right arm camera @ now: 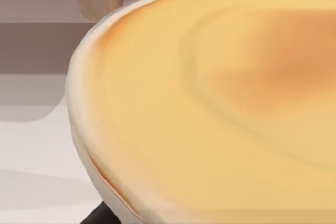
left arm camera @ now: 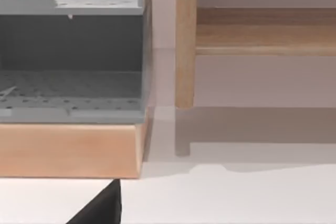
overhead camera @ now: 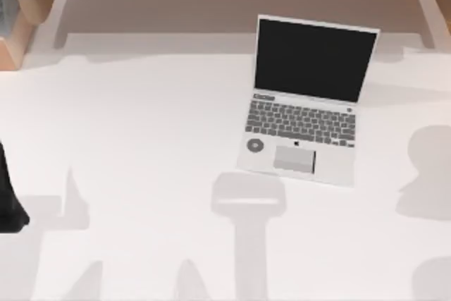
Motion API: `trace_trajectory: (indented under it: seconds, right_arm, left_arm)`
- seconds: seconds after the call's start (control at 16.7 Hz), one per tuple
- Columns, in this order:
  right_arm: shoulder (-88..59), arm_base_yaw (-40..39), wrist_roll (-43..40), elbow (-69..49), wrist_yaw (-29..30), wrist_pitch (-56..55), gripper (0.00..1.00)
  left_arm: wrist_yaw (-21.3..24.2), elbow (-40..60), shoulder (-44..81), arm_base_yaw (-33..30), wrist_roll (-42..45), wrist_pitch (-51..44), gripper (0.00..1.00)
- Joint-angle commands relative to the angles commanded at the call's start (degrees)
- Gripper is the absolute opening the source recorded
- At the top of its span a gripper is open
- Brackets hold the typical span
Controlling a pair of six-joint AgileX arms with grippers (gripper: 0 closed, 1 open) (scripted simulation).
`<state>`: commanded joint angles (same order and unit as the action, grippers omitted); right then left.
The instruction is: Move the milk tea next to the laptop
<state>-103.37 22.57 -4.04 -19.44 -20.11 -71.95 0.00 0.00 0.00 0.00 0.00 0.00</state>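
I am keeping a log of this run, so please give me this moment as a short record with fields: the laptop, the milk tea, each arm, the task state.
laptop: silver-white laptop, open, black screen, on the white table, right of centre
milk tea: orange-tan cup with pale rim, very close in the right wrist view
left arm: dark part at the table's left edge, parked
right gripper: cannot tell its state
task state: cup not yet beside the laptop

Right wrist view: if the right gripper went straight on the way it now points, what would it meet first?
Most likely the milk tea: its yellow-orange top and pale rim lie very close ahead of the camera. Whether the gripper already touches the cup cannot be told.
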Motion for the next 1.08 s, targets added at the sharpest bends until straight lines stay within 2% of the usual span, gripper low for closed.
trace_trajectory:
  seconds: [0.24,0.42,1.08]
  right_arm:
    - [0.35,-0.27,0.13,-0.43,0.24,-0.63,0.00]
    - [2.61,-2.61,0.52,-2.41,2.57,-1.43,0.00]
    - [8.28,-22.12,4.63,-5.01,21.52,6.58,0.00]
  left_arm:
    - [0.00,0.00,0.00,0.00,0.00,0.00,1.00]
    - [0.00,0.00,0.00,0.00,0.00,0.00,1.00]
    - [0.00,0.00,0.00,0.00,0.00,0.00,1.00]
